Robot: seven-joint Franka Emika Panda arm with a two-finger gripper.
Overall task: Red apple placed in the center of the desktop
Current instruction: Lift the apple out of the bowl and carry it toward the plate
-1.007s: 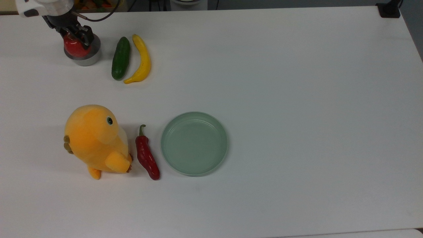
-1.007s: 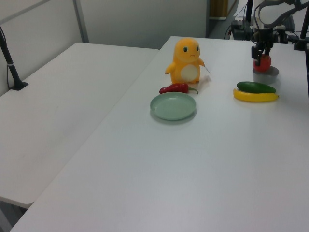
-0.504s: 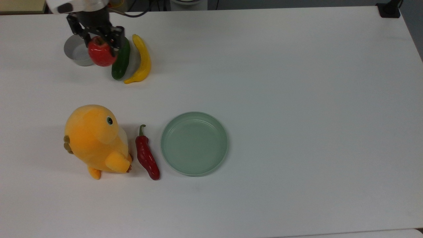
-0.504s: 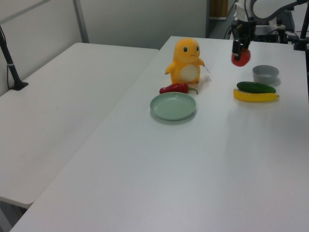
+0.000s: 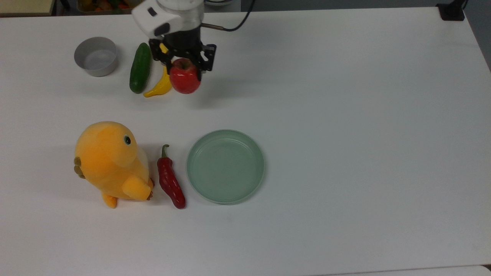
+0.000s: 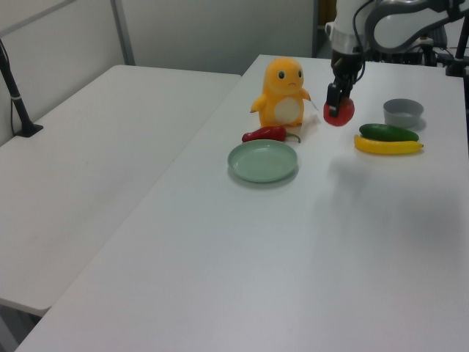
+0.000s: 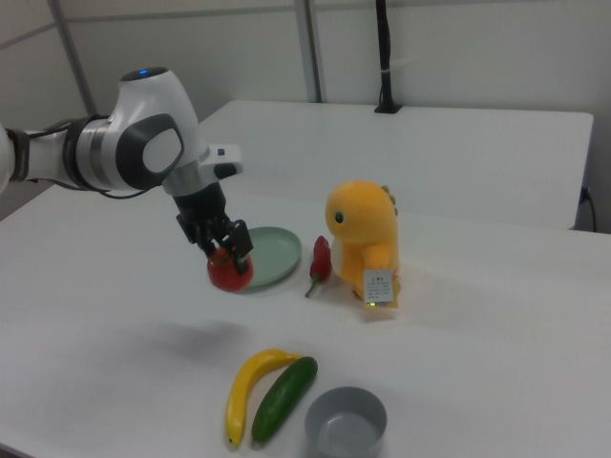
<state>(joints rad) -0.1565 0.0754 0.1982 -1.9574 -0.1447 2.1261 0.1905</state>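
Tool (image 5: pixel 184 73) is clamped on the red apple (image 5: pixel 185 79), 1 finger on each side, apple hanging clear of the counter (image 5: pixel 345 115) with its shadow on the surface below in the left view. Position in the top view: near the far edge, left of mid-span, just beside the banana (image 5: pixel 164 78) and cucumber (image 5: pixel 140 67). Key relation: the counter's centre lies toward the near edge and to the top view's right of the apple, on bare surface just past the pale-green plate (image 5: pixel 225 166) on the top view's right. My read: the carry needs a diagonal run away from the far edge, setting down beside the plate, not on it. Apple is round, so no long axis to align; stem dimple faces up. Grey bowl (image 5: pixel 95 56) sits toward the far-left corner in the top view; plush toy (image 5: pixel 109 161) and red chili pepper (image 5: pixel 171 181) are left of the plate, out of the path. Hidden: the tool covers the banana's upper end in the top view, and the finger contact on the apple's flanks is hard to make out.
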